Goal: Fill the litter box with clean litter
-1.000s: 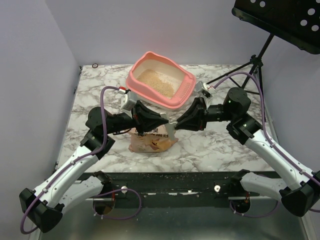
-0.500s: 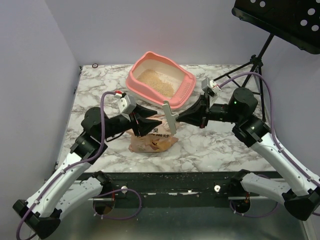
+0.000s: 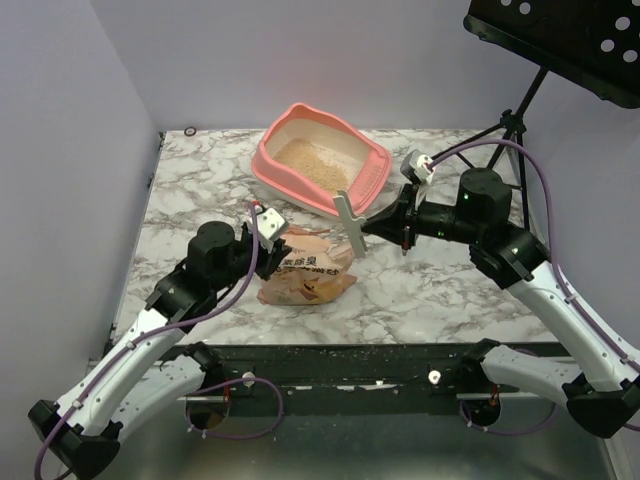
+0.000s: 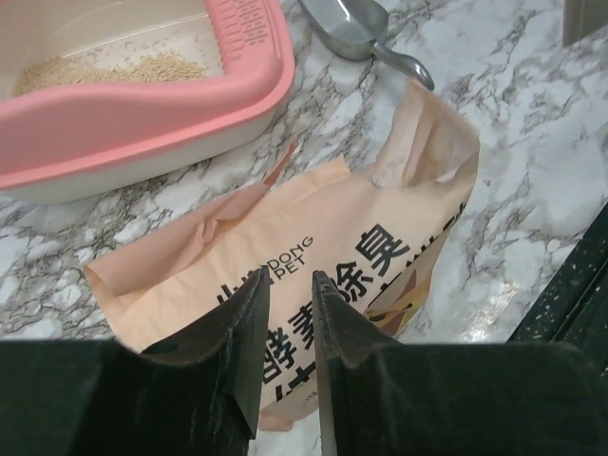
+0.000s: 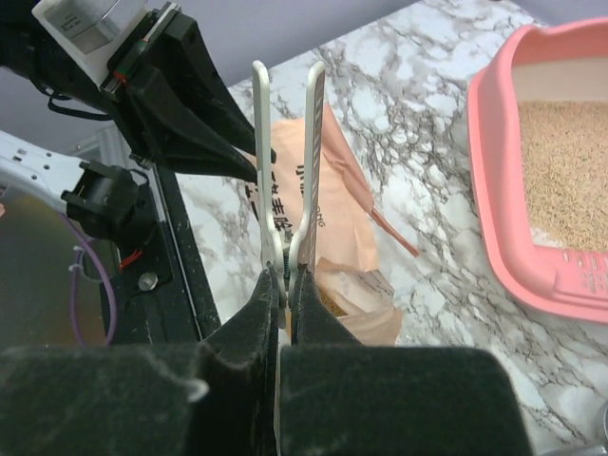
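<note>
The salmon-pink litter box [image 3: 268, 165] stands at the back of the table with a patch of clean litter [image 3: 312, 165] on its floor; the left wrist view shows its rim [image 4: 142, 123] and litter [image 4: 104, 68]. A peach paper litter bag [image 3: 305, 272] lies flat in front of it. My right gripper [image 5: 285, 277] is shut on the handles of a white bag clip [image 5: 312, 133], held in the air above the bag [image 5: 332, 199]. In the top view the clip [image 3: 350, 220] hangs beside the box's near corner. My left gripper [image 4: 288, 275] hovers over the bag [image 4: 313, 237], open a little, holding nothing.
A metal scoop [image 4: 356, 28] lies on the marble just right of the box. A black music stand [image 3: 560, 40] with its tripod [image 3: 510, 130] rises at the back right. A small ring [image 3: 190, 131] sits at the far left corner. Walls close both sides.
My left gripper has let go of the clip and come down over the bag. My right gripper has shut on the clip and carried it right and toward the box.
</note>
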Available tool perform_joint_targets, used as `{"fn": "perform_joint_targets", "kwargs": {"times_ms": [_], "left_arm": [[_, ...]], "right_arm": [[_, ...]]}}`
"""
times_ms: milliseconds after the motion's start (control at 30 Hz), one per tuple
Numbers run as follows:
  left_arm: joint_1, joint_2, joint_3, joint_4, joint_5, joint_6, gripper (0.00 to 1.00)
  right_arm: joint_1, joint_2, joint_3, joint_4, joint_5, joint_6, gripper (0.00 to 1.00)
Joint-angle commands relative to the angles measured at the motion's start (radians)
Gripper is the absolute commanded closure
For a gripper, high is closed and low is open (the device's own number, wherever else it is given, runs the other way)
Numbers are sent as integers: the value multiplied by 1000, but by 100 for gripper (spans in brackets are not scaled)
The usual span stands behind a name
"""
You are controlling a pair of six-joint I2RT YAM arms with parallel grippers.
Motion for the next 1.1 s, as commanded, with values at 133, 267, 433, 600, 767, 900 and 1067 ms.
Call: {"fn": "perform_joint_targets", "kwargs": {"times_ms": [133, 267, 433, 600, 767, 900, 1067], "left_arm": [[-19, -73, -87, 43, 154, 104, 73], [-56, -41, -95, 53, 194, 145, 63], [-238, 20, -101, 4, -8, 300, 48], [-301, 42, -118, 22, -145, 388, 43], [-335, 25, -152, 89, -303, 506, 43], [-343, 22, -162, 123, -329, 567, 43], [-343, 54, -164, 135, -314, 569, 42]], "right_arm": [[4, 18, 7, -51, 10, -13, 100], [4, 11, -19, -25, -4, 13, 99], [3, -38, -104, 24, -4, 39, 99], [4, -78, -150, 47, 1, 42, 100], [4, -86, -182, 84, -51, 69, 99], [4, -89, -209, 109, -51, 72, 99], [1, -81, -217, 115, -54, 72, 100]]}}
